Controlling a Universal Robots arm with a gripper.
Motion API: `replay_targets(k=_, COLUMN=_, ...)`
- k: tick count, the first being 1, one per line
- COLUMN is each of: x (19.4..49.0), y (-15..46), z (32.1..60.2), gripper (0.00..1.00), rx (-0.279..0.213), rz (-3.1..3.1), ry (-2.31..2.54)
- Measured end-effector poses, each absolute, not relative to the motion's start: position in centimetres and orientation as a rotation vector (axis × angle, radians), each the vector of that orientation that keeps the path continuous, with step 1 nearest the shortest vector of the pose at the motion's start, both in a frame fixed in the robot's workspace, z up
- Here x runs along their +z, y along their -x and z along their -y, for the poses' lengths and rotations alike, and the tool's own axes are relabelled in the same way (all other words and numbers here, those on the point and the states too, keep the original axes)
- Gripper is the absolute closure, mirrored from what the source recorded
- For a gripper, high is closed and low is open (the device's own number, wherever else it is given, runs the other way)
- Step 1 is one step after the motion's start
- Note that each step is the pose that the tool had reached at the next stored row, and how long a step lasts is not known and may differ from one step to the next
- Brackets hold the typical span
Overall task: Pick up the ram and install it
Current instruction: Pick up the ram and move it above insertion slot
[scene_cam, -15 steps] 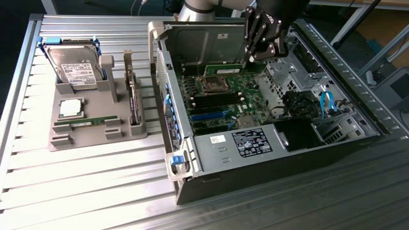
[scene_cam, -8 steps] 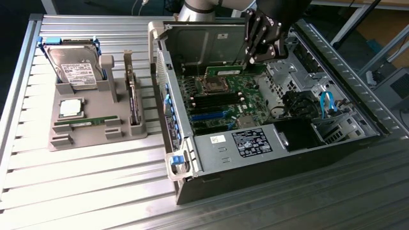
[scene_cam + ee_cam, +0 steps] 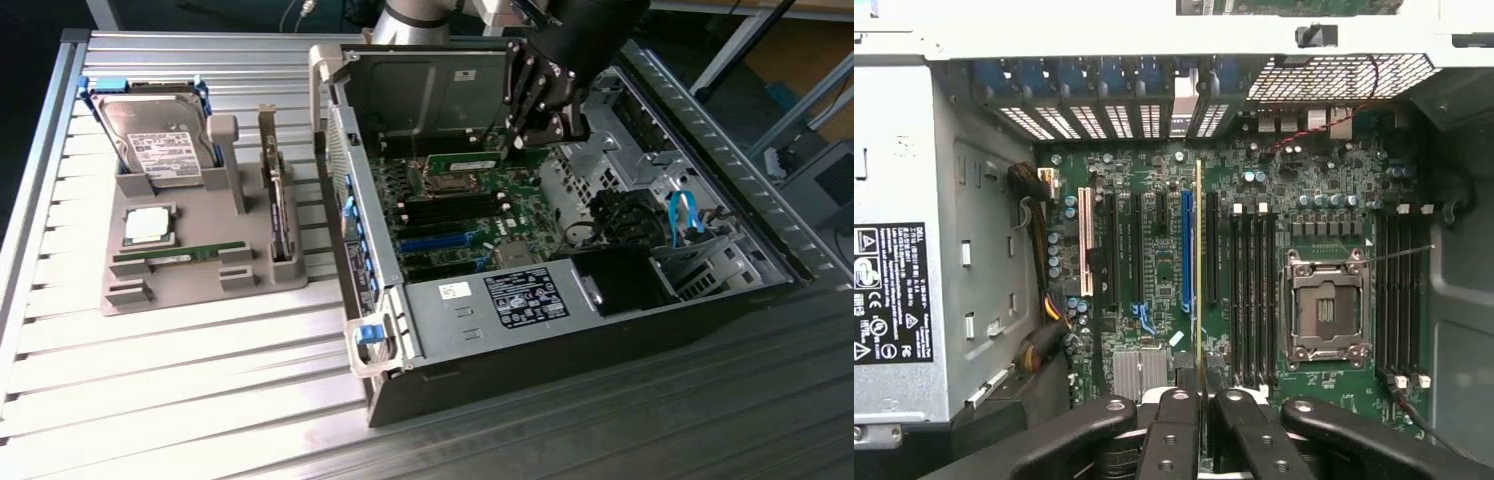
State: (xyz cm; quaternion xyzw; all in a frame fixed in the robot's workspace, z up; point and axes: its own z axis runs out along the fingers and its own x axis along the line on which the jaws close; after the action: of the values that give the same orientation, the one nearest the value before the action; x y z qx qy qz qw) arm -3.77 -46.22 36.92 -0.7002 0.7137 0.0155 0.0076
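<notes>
The arm (image 3: 587, 30) ran off the exterior view's top edge; the gripper (image 3: 537, 135) hid a part of the ram (image 3: 461, 160) between its ends.

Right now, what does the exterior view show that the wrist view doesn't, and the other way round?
Exterior view adds: the slatted table and a gray holder carrying a hard drive, a processor chip and a second green stick.
Wrist view adds: the ram seen edge-on, its line falling between the blue slot and the black slot beside it, plus the rear vent grilles.
Both share: the gripper shut on the ram, the motherboard, the empty processor socket and the labelled power supply.
</notes>
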Motion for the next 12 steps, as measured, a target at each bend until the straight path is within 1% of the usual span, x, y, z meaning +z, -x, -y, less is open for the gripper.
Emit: replay_targets(k=12, x=36.54, y=3.77, z=45.75, gripper=0.87, rx=0.049, rz=-2.23, ry=2.188)
